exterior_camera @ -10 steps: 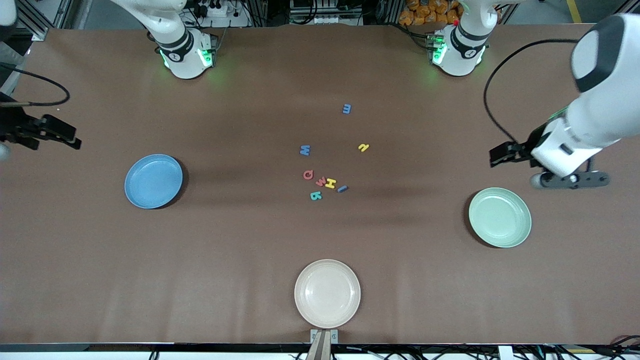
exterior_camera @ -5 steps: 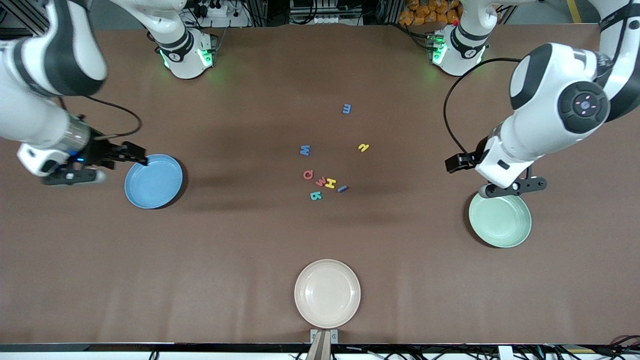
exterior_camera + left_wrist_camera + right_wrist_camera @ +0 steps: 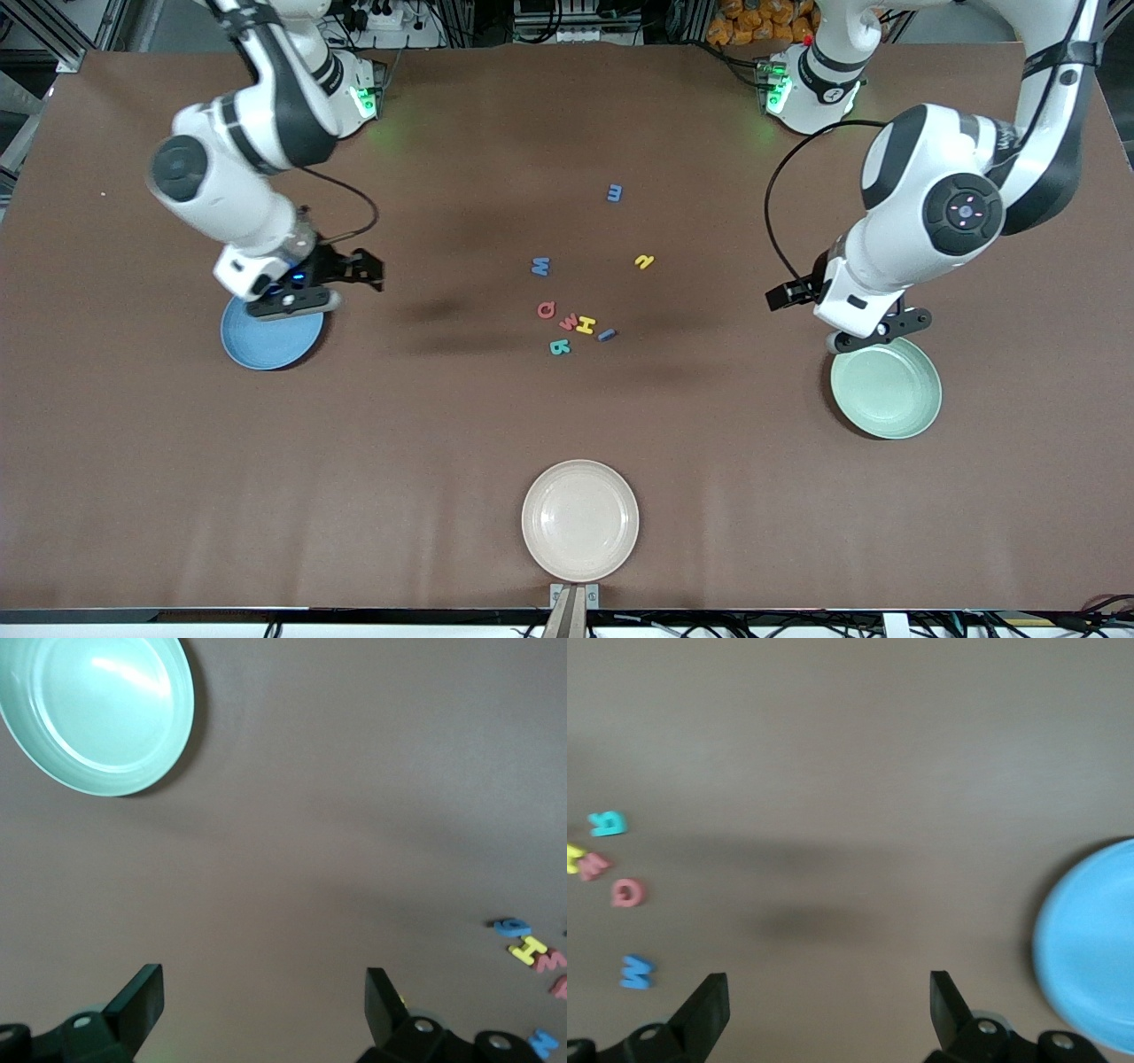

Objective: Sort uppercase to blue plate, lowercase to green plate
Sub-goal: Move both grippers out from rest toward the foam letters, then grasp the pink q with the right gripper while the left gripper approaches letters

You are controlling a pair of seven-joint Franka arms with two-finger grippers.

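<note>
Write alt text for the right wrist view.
The right hand, fingers open and empty, hangs over bare brown table. Foam letters lie scattered toward one edge, and the blue plate shows partly at the other.

My workspace is a wide brown table (image 3: 443, 443), matte, with faint lengthwise creases. At 12 o'clock, past its edge, I see metal framing (image 3: 461, 18), tangled black cables (image 3: 576, 22) and orange bags (image 3: 757, 22). At 6 o'clock sits 1 small metal bracket (image 3: 573, 595).
</note>
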